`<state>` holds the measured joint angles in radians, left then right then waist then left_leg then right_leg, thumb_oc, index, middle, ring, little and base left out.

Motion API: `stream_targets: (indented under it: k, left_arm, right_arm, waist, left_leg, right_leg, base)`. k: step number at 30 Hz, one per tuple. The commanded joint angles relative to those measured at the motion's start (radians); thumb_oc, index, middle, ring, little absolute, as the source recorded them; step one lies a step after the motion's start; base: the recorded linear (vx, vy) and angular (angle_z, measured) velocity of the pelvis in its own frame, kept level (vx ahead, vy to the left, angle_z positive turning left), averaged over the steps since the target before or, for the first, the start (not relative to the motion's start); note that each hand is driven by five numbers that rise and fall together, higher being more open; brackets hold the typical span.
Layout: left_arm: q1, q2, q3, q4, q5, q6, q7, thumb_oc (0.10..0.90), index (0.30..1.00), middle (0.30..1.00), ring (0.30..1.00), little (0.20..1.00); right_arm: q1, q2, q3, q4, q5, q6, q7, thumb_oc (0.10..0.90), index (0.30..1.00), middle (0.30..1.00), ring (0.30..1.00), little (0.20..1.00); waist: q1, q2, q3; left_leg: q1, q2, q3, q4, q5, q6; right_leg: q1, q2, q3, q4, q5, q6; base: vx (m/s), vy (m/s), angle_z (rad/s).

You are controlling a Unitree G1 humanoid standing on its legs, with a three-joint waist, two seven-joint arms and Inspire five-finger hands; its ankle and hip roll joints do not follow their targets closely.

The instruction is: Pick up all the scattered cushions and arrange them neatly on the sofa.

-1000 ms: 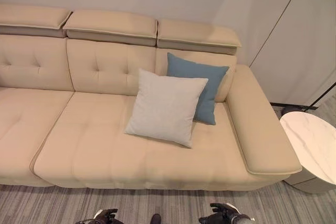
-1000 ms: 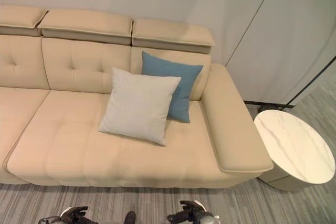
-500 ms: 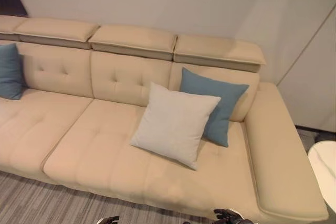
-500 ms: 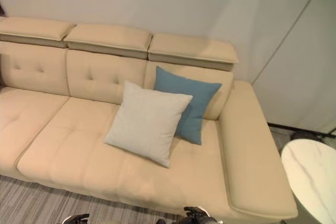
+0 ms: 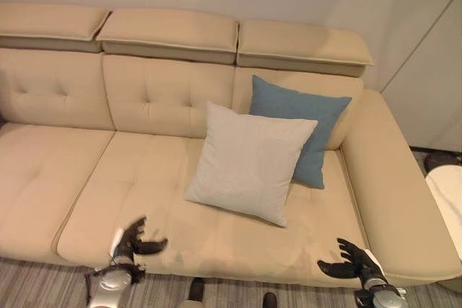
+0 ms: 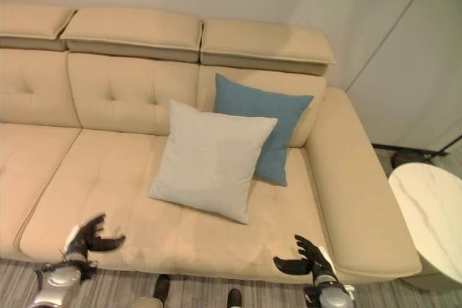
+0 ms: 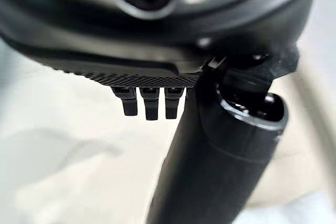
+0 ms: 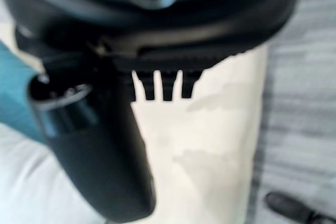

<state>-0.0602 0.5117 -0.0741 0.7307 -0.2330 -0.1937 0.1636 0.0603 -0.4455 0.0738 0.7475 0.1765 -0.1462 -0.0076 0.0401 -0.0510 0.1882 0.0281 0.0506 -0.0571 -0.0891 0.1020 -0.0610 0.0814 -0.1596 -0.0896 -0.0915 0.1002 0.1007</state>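
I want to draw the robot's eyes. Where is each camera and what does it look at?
Left eye view: on the head, looking down at the sofa; left hand and right hand show, open.
Right eye view: beside it, same scene.
Left wrist view: along its hand, at the sofa seat.
Right wrist view: along its hand; shares the blue cushion.

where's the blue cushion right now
The blue cushion leans against the sofa backrest beside the right armrest, partly behind the white cushion.
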Motion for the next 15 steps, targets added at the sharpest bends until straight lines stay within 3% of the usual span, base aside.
stream_targets:
  k: [1,5,6,8,10,15]
  left_arm:
    - [-0.105,0.03,-0.014,-0.113,0.023,-0.085,0.007,0.8,0.9,0.9,0.9,0.9]
    - [-0.206,0.05,-0.047,-0.159,0.019,-0.076,-0.001,0.8,0.9,0.9,0.9,0.9]
    - [-0.266,0.079,-0.086,-0.146,0.017,-0.073,-0.008,0.8,0.9,0.9,0.9,0.9]
    - [-0.339,0.075,-0.146,-0.14,0.073,-0.067,-0.001,0.8,0.9,0.9,0.9,0.9]
    - [-0.418,0.009,-0.208,-0.089,0.085,-0.067,0.004,0.8,0.9,0.9,0.9,0.9]
    - [-0.597,0.008,-0.284,0.047,0.009,-0.075,0.037,0.8,0.9,0.9,0.9,0.9]
  right_arm:
    - [-0.111,-0.152,-0.072,-0.102,0.043,-0.063,-0.064,0.8,0.9,0.9,0.9,0.9]
    - [-0.19,-0.198,-0.098,-0.15,0.079,-0.069,-0.083,0.8,0.9,0.9,0.9,0.9]
    - [-0.249,-0.287,-0.158,-0.101,0.19,-0.079,-0.051,0.8,0.9,0.9,0.9,0.9]
    - [-0.333,-0.279,-0.144,0.056,0.223,-0.125,-0.092,0.8,0.9,0.9,0.9,0.9]
    - [-0.451,-0.247,-0.072,0.117,0.234,-0.116,-0.11,0.8,0.9,0.9,0.9,0.9]
    - [-0.637,-0.261,0.056,0.167,0.255,-0.107,-0.111,0.8,0.9,0.9,0.9,0.9]
  waist:
    - [-0.004,0.027,-0.068]
    - [-0.016,0.036,-0.054]
    - [-0.027,0.035,-0.048]
    - [-0.026,0.047,-0.034]
    - [-0.017,0.061,-0.01]
    - [-0.012,0.069,0.04]
  left_leg:
    - [-0.099,0.077,-0.032,0.015,-0.035,-0.049]
    - [-0.149,0.072,-0.022,0.003,-0.028,-0.045]
    - [-0.163,0.071,-0.018,0.002,-0.028,-0.048]
    - [-0.2,0.065,-0.018,0.002,-0.019,-0.045]
    - [-0.254,0.051,-0.027,0.002,-0.011,-0.044]
    - [-0.34,0.037,-0.027,0.002,0.012,-0.045]
  right_leg:
    - [0.025,0.04,0.018,0.069,-0.213,0.043]
    - [-0.033,0.04,0.032,0.047,-0.188,0.048]
    - [-0.044,0.038,0.032,0.038,-0.182,0.051]
    - [-0.079,0.036,0.03,0.029,-0.163,0.055]
    - [-0.128,0.033,0.025,0.02,-0.148,0.057]
    - [-0.224,0.029,0.039,0.025,-0.118,0.061]
  base:
    - [-0.13,0.132,-0.28]
    - [-0.08,0.049,-0.12]
    - [-0.06,0.04,-0.01]
    - [-0.13,0.066,0.0]
    - [-0.16,0.063,-0.01]
    - [-0.1,0.042,-0.04]
